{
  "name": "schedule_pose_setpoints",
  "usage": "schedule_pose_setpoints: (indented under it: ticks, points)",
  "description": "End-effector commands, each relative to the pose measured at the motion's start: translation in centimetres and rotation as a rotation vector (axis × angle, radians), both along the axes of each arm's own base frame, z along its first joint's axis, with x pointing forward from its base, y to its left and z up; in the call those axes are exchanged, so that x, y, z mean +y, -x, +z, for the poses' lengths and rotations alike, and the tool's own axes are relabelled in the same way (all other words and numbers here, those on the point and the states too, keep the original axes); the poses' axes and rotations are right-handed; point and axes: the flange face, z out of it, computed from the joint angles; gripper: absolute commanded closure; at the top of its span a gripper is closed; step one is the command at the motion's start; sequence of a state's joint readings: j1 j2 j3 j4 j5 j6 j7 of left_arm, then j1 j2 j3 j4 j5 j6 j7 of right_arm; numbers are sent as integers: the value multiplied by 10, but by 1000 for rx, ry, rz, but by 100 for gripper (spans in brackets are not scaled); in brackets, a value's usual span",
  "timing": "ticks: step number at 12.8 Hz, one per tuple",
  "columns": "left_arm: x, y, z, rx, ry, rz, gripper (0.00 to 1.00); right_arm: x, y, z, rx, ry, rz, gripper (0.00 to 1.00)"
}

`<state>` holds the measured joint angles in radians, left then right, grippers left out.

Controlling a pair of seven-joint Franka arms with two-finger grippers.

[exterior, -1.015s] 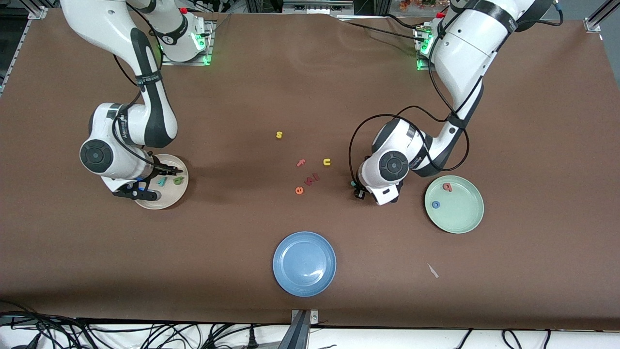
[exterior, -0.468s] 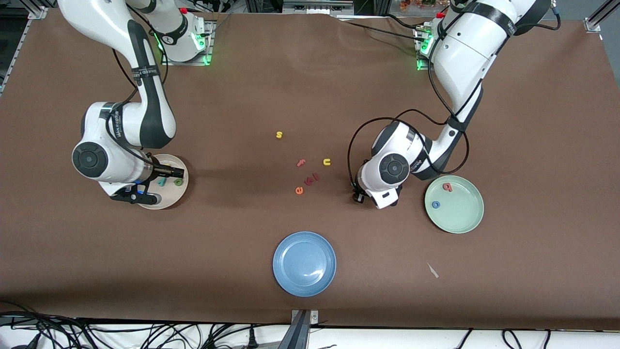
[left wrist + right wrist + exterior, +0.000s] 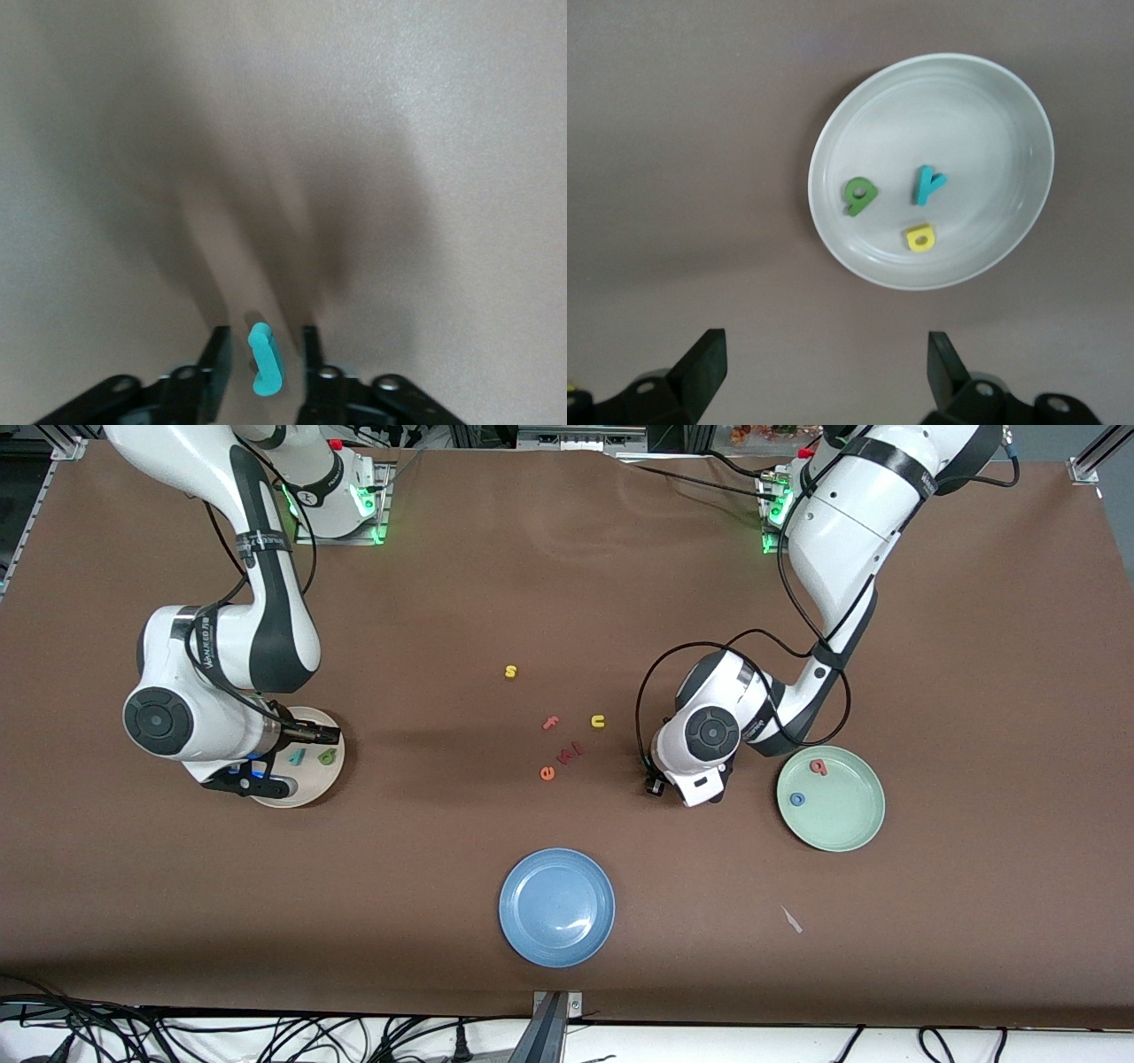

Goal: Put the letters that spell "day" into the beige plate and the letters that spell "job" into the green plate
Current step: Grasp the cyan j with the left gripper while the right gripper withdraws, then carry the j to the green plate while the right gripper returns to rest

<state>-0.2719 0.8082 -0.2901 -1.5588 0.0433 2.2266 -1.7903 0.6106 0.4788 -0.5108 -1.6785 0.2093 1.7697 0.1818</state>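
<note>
The beige plate (image 3: 983, 115) holds a green d (image 3: 858, 195), a teal y (image 3: 928, 184) and a yellow a (image 3: 920, 238). My right gripper (image 3: 826, 347) hangs open and empty over the plate's edge (image 3: 252, 775). In the front view the y (image 3: 296, 757) and d (image 3: 327, 757) show on the beige plate (image 3: 314, 790); the a is hidden. The green plate (image 3: 837, 828) holds a blue o (image 3: 797, 799) and a salmon b (image 3: 819, 766). My left gripper (image 3: 656, 786) is low on the table beside it. Its jaws (image 3: 263, 336) stand open on either side of the teal j (image 3: 265, 363), with a gap on each side.
A blue plate (image 3: 556, 906) lies near the front edge. Loose letters lie mid-table: a yellow s (image 3: 510, 671), a pink f (image 3: 551, 723), a yellow u (image 3: 598, 721), an orange e (image 3: 547, 773) and small pink ones (image 3: 572, 751). A pale scrap (image 3: 791, 919) lies nearer the camera than the green plate.
My right arm has drifted a little toward its own end of the table. My left hand has shifted slightly, and the teal j that showed beside its fingers is now hidden under it.
</note>
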Motion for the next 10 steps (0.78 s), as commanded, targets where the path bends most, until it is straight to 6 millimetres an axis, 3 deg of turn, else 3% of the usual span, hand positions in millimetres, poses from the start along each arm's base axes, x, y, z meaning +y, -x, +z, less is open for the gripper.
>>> schedule_pose_setpoints:
  ticks: [1, 4, 6, 8, 10]
  points:
    - [-5, -3, 1, -21, -14, -21, 85, 11, 3, 26, 6, 6, 9, 0]
    - [-7, -3, -5, -29, -5, -16, 96, 14, 13, 61, -34, 11, 66, 0]
    - [-8, -3, -5, -33, -4, -26, 100, 24, 27, 96, -90, 20, 160, 0]
    - [-8, -6, 6, -55, -12, -53, 100, 8, 36, 135, -154, -29, 149, 0]
    - [0, -12, 28, -77, -20, -142, 100, -14, 47, 172, -203, -53, 179, 0]
